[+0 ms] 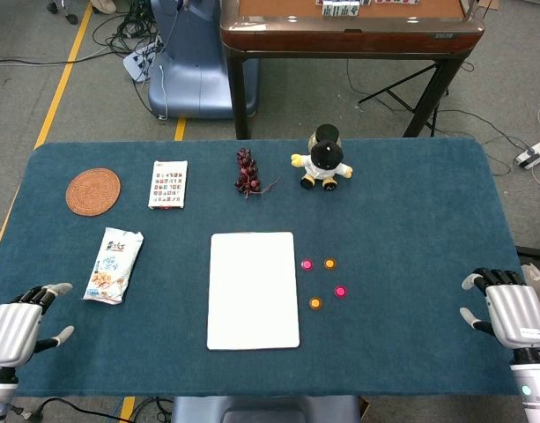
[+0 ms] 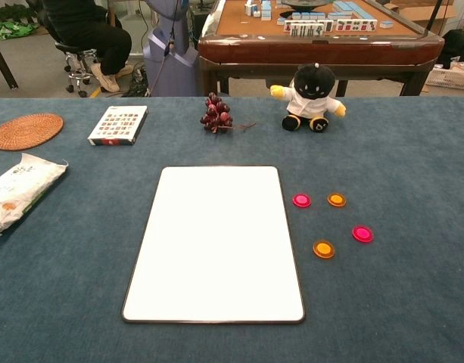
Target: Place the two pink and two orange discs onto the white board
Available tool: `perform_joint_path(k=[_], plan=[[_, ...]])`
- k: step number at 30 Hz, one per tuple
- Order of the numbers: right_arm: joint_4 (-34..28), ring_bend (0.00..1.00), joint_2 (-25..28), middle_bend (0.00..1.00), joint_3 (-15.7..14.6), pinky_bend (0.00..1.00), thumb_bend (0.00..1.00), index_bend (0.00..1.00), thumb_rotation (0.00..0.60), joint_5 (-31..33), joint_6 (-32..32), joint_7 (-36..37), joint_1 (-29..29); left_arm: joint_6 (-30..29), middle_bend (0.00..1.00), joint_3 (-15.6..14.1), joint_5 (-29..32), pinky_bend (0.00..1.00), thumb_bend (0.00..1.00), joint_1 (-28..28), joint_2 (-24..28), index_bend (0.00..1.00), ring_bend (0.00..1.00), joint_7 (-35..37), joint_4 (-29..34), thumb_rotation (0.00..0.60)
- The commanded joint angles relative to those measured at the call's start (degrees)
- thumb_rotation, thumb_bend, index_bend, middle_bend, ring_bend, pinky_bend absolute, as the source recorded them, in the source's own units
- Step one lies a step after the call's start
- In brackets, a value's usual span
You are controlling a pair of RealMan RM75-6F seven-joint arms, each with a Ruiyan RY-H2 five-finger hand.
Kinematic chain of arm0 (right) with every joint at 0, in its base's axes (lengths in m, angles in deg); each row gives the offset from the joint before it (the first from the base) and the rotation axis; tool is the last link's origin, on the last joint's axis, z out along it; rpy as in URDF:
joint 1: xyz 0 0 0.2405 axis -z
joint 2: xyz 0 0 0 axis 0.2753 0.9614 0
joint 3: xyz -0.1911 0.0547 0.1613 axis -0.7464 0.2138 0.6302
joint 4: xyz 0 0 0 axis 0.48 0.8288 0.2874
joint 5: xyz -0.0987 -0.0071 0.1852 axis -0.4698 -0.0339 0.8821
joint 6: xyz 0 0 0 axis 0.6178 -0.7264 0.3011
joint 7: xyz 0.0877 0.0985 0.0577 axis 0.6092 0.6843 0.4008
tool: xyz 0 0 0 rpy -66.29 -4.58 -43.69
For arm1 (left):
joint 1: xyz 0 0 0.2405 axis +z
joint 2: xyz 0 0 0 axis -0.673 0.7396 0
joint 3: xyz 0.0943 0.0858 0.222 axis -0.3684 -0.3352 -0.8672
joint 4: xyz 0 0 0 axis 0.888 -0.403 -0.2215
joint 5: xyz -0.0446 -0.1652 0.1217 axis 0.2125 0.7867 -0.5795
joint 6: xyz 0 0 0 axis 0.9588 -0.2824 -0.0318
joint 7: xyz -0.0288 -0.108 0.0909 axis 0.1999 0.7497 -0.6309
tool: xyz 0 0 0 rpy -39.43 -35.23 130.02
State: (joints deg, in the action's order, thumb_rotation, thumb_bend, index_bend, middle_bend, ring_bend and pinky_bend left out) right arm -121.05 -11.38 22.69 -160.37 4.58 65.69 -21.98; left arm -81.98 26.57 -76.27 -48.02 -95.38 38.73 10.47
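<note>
White board [image 2: 215, 246] bare; discs [image 2: 313, 249] just right.

**Pink and orange on deep blue**

The bench [image 2: 413, 151] shows a dark teal-blue cloth. The board [image 2: 216, 242] is plain white with a thin dark rim. Two pink discs [image 2: 301, 200] [image 2: 362, 234] glow magenta, two orange discs [image 2: 337, 200] [image 2: 323, 249] amber. The coaster [image 2: 26, 131] is woven rust-brown, the grapes [image 2: 215, 113] dark purple, and the plush toy [image 2: 313, 89] is black, white and yellow.

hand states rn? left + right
Left hand: open, holding nothing, at the table's near left corner.
Right hand: open, holding nothing, at the near right edge, apart from the discs.
</note>
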Motion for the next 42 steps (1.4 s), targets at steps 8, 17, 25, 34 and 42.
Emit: perform_joint_path(k=[8, 17, 25, 34, 42], plan=[[-0.23, 0.30, -0.11, 0.36, 0.46, 0.42, 0.16, 0.44, 0.600, 0.05, 3.09, 0.12, -1.42, 0.21, 0.38, 0.16, 0.74, 0.48, 0.16, 0.16, 0.02, 0.34, 0.34, 0.10, -0.20, 0.600], [-3.47, 0.57, -0.05, 0.58, 2.60, 0.75, 0.16, 0.44, 0.600, 2.40, 10.37, -7.36, -6.76, 0.49, 0.38, 0.40, 1.33, 0.48, 0.16, 0.13, 0.14, 0.35, 0.34, 0.85, -0.48, 0.600], [-6.40, 0.98, -1.87, 0.98, 5.22, 0.99, 0.16, 0.44, 0.600, 8.12, 18.58, -16.33, -13.54, -0.07, 0.38, 0.43, 0.59, 0.48, 0.16, 0.13, 0.29, 0.35, 0.34, 1.28, -0.22, 0.600], [-6.20, 1.00, -7.13, 1.00, 6.15, 1.00, 0.16, 0.44, 0.600, 14.54, 23.56, -24.19, -19.22, 0.04, 0.38, 0.60, 0.35, 0.48, 0.16, -0.15, 0.57, 0.35, 0.34, 2.39, -0.32, 0.600], [-4.92, 1.00, -11.62, 1.00, 5.72, 1.00, 0.15, 0.44, 0.600, 20.51, 26.54, -29.78, -23.56, -0.35, 0.38, 0.84, 0.55, 0.48, 0.16, -0.02, 0.96, 0.35, 0.34, 3.25, -0.31, 0.600]])
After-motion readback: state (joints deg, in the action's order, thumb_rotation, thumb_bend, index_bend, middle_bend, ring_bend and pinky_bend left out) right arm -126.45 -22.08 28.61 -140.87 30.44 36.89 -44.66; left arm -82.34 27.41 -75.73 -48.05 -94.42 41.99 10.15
